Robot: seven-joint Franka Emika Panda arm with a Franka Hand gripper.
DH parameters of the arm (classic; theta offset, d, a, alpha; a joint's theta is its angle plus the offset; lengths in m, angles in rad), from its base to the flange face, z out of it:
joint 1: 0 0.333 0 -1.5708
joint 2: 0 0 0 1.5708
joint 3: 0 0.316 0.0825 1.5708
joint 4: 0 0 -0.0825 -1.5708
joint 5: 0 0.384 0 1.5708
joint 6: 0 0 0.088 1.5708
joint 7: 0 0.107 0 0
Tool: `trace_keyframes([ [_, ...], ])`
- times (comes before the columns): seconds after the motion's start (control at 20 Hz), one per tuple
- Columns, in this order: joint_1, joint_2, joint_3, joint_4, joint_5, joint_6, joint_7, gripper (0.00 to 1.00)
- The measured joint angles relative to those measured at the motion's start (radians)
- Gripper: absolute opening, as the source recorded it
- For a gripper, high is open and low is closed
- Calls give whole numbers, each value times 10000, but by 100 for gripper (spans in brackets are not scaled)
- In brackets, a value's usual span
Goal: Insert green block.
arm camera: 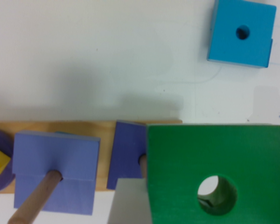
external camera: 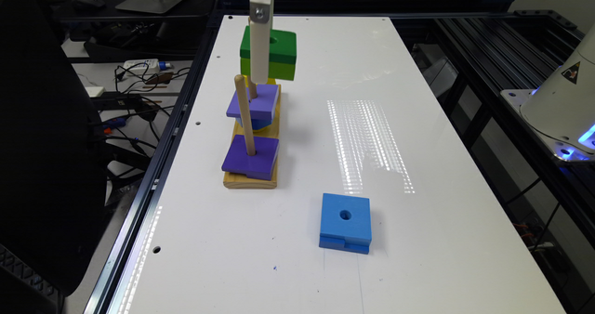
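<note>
Spanning most of the exterior view, the white rectangular tabletop (external camera: 418,119) carries everything else. Next in size is the long, pale wooden base board (external camera: 251,180), which serves as the landmark; it lies lengthwise on the table toward the exterior view's left, with round wooden pegs (external camera: 245,116) standing up from it.

The square two-tone green block (external camera: 279,54), dark green over lime green with a round centre hole, is held in the air above the near end of the base board, clear of the pegs and slightly tilted. In the wrist view its dark green top (arm camera: 214,172) sits large in front of the camera, and the hole shows through to something below that cannot be made out.

The white gripper (external camera: 259,75) hangs down against the near face of the green block. It appears to carry the block, but how far its claw is spread cannot be told from either view.

A blue square block with a centre hole (external camera: 345,222) lies flat on the table, well apart from the base board, toward the exterior view's right and nearer the camera.

A dark purple square block (external camera: 250,157) sits threaded on the peg at the near end of the base board. A lighter purple square block (external camera: 253,101) rests on the middle peg, skewed, atop a blue piece.
</note>
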Motion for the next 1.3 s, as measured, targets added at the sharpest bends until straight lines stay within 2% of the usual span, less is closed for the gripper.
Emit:
trace_keyframes([
  [0.15,-36,138,-3,7,-80,137,0,0],
  [0.4,-42,304,-33,11,-147,303,0,0],
  [0.8,-43,405,-67,20,-196,398,0,0],
  [1.3,-42,408,-69,20,-202,414,0,0],
])
